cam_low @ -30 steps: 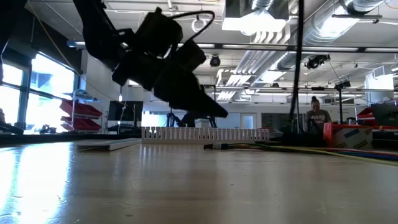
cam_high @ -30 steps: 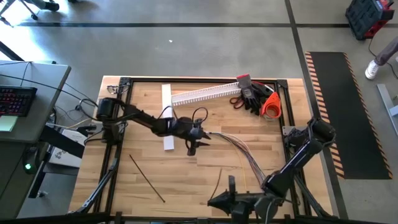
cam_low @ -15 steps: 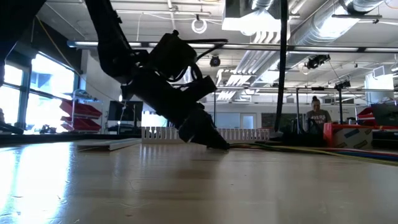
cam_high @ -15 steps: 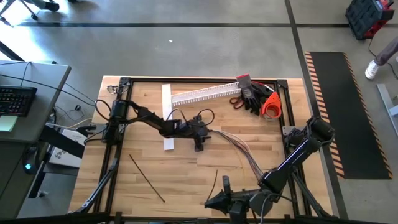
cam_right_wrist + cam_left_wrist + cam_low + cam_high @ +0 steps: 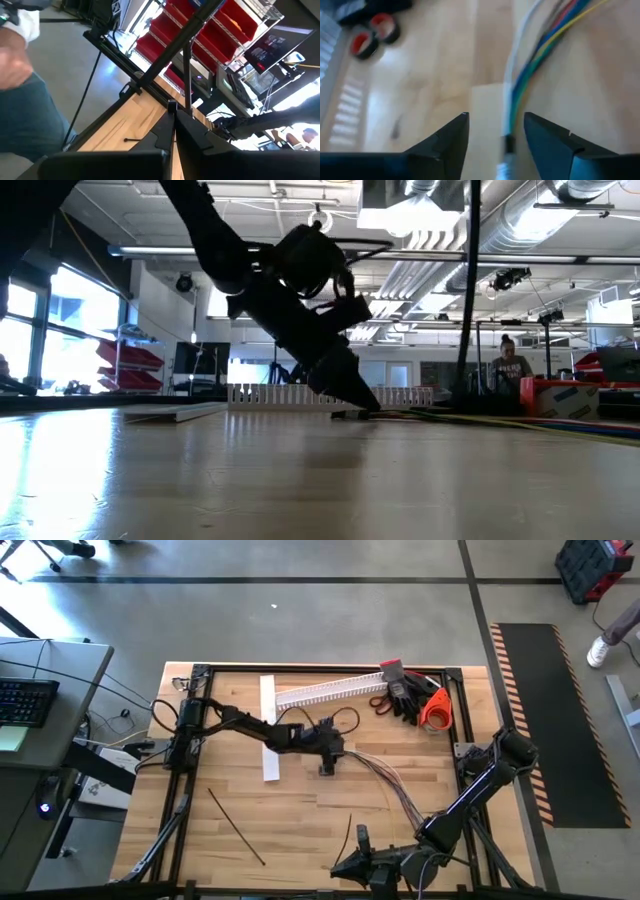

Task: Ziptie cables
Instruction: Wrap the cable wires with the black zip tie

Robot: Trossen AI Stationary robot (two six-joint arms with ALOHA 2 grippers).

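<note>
The left gripper (image 5: 496, 131) is reaching down to the middle of the light wooden table (image 5: 300, 825), its jaws standing apart on either side of the near end of the loose bundle of thin grey and coloured cables (image 5: 520, 82), not clamping it. The cables are trailing across the table toward the right arm, whose right gripper (image 5: 173, 131) is waiting at the table's near edge with jaws together. One thin straight black plastic ziptie is lying well apart from the bundle; another is held in the right gripper.

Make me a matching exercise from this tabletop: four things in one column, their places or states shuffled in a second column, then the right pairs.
Things:
1. left gripper
2. right gripper
3. cables
4. white slotted channel

Places or states:
A. lying at the far edge of the table, beside the scissors
B. shut, at the near edge of the table
C. open, down at the cables' end in mid-table
D. running from mid-table toward the right arm's base

Pairs: 1-C, 2-B, 3-D, 4-A
</note>
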